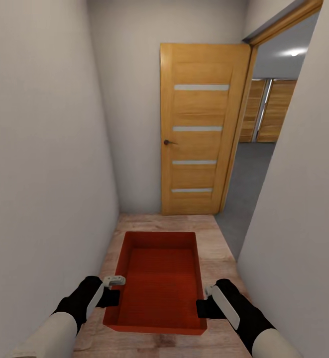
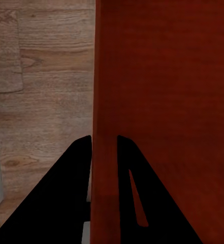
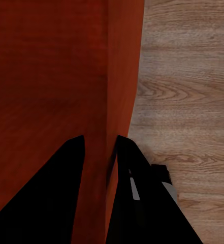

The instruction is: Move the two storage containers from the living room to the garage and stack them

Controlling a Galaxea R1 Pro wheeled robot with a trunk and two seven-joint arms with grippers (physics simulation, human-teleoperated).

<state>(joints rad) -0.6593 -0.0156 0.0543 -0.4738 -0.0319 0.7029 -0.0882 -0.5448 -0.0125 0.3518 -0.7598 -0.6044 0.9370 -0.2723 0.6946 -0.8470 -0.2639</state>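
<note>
One red-orange storage container with no lid hangs level between my two arms, above wood-plank flooring in a narrow corridor. My left gripper is shut on the container's left wall, one black finger on each side of it. On the opposite side my right gripper is shut on the right wall in the same way. Through the open doorway at the right lies the garage, with its dark grey floor.
Pale walls close in on both sides. An orange wooden door stands open ahead, against the corridor's end wall. Past the doorway at the right hang wood-panelled doors. Wood planks run beneath the container.
</note>
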